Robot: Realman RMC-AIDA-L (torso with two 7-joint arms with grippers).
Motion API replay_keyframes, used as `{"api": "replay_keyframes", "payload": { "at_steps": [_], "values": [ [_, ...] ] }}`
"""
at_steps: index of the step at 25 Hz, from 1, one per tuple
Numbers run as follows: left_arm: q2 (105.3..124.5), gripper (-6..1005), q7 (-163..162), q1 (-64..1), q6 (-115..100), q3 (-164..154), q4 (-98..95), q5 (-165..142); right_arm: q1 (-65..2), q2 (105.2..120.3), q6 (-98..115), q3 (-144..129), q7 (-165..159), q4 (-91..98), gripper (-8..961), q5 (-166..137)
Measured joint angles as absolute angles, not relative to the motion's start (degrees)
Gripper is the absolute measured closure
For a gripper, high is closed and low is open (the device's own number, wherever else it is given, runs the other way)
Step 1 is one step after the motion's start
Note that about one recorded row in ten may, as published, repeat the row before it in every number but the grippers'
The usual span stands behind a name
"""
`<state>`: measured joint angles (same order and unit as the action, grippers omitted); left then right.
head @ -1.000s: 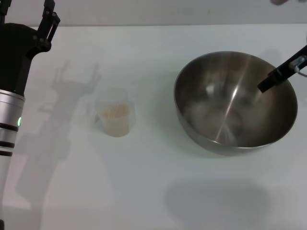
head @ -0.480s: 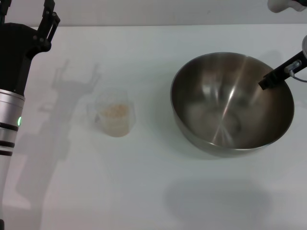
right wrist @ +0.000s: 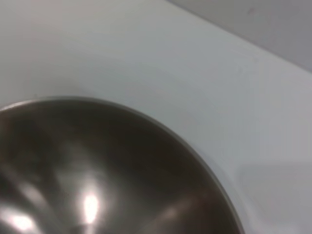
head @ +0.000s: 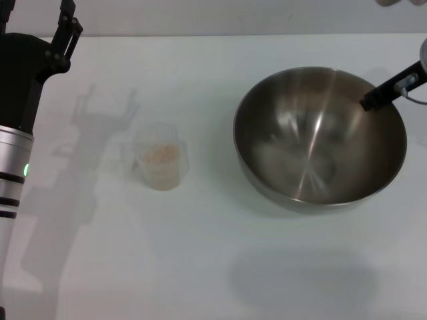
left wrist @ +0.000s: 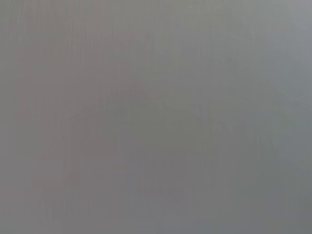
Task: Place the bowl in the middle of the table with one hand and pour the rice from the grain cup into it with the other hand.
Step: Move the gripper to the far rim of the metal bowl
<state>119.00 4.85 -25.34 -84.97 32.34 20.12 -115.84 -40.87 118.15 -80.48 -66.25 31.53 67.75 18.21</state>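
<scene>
The large steel bowl (head: 319, 143) is at the right of the white table (head: 200, 253), tilted a little. My right gripper (head: 381, 97) reaches in from the right edge and is shut on the bowl's far right rim; one black finger shows inside the rim. The right wrist view shows the bowl's shiny inside (right wrist: 97, 185) close up. The clear grain cup (head: 159, 160) stands upright left of centre with pale rice (head: 160, 153) in it. My left gripper (head: 37, 20) is open at the far left corner, well away from the cup.
The left arm's silver-and-black body (head: 13, 133) runs along the left edge of the table. The table's far edge (head: 200, 35) meets a grey wall. The left wrist view shows only plain grey.
The bowl has shifted a little to the left with the right gripper on its rim, and the gripper has moved slightly farther back. The cup and left arm have not moved.
</scene>
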Motion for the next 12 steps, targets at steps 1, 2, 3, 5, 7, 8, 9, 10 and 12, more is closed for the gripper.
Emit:
{"api": "replay_keyframes", "payload": {
  "at_steps": [1, 2, 3, 5, 7, 8, 9, 10, 12],
  "values": [
    [119.00, 178, 4.85, -25.34, -84.98, 32.34, 20.12, -115.86, -40.80, 118.19, -80.43, -66.17, 31.53, 68.36, 829, 18.27],
    [119.00, 178, 4.84, -25.34, -84.98, 32.34, 20.12, -115.89, -40.76, 118.25, -80.42, -66.04, 31.53, 68.95, 833, 18.33],
    [119.00, 178, 4.85, -25.40, -84.99, 32.34, 20.13, -115.95, -40.75, 118.49, -80.42, -65.70, 31.53, 70.09, 837, 18.47],
    [119.00, 178, 4.85, -25.44, -85.02, 32.34, 20.12, -115.96, -40.75, 118.58, -80.41, -65.59, 31.56, 70.63, 874, 18.52],
    [119.00, 178, 4.85, -25.51, -85.10, 32.34, 20.12, -115.95, -40.57, 118.83, -80.36, -65.52, 31.99, 72.12, 883, 18.93],
    [119.00, 178, 4.85, -25.51, -85.10, 32.34, 20.12, -115.95, -40.28, 118.89, -80.19, -65.58, 32.39, 73.19, 888, 19.52],
    [119.00, 178, 4.85, -25.54, -85.13, 32.34, 20.13, -115.91, -40.28, 118.89, -80.19, -65.58, 32.39, 73.19, 893, 19.52],
    [119.00, 178, 4.85, -25.54, -85.13, 32.34, 20.13, -115.91, -40.06, 118.90, -79.88, -65.55, 32.51, 73.89, 897, 19.93],
    [119.00, 178, 4.85, -25.57, -85.16, 32.34, 20.13, -115.82, -40.01, 118.90, -79.72, -65.48, 32.58, 74.10, 906, 20.11]
  ]
}}
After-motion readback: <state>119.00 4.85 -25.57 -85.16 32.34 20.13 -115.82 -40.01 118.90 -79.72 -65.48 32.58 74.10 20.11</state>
